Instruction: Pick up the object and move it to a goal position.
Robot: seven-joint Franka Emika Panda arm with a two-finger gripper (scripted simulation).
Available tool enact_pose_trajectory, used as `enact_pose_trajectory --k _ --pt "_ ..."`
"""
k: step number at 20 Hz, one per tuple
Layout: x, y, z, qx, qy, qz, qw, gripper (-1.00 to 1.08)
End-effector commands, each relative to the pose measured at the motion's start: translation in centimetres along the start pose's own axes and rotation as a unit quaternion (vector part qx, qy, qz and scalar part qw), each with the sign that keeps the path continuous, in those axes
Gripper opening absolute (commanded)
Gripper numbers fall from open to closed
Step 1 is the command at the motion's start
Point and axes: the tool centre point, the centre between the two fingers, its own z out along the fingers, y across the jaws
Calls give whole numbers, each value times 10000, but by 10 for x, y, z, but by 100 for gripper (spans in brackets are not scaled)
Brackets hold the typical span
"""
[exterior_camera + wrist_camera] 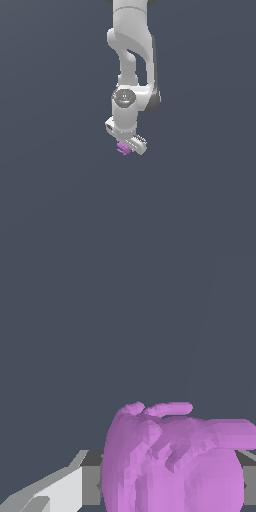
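Note:
The object (122,148) is a small purple-magenta lump with stubby protrusions, sitting right at the tip of the white gripper (128,148) in the middle of the exterior view. In the wrist view the object (170,456) looms large and close between the fingers. One white finger (55,491) presses at one side of it, and a grey finger pad (248,476) shows at the other side. The gripper (172,496) is shut on the object. Its underside is cut off by the frame edge.
A plain dark grey-blue surface (50,190) fills both views around the arm. The white arm (131,45) comes down from the top of the exterior view. No other objects or marker show.

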Motion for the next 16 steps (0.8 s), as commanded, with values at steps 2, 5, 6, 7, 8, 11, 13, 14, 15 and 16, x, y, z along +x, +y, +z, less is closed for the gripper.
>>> enact_pose_trajectory --k 2,5,6,7,8,11,13,14,15,16 --pt "-12 -2 -20 4 3 -2 10000 -100" --pt "-25 -4 -41 4 3 -2 10000 -100" --pt "-30 -5 -50 4 3 -2 10000 -100" --pt "-35 -6 -58 4 2 1 10000 -100" --pt "-41 -7 -67 4 2 1 10000 -100" --pt "-57 -9 -93 2 4 1 10000 -100" --pt "-68 -11 -112 2 4 1 10000 -100" --pt "-73 -12 -121 -1 6 2 10000 -100" --pt "-79 -13 -131 -1 6 2 10000 -100" --pt "-85 -14 -140 -3 9 3 10000 -100"
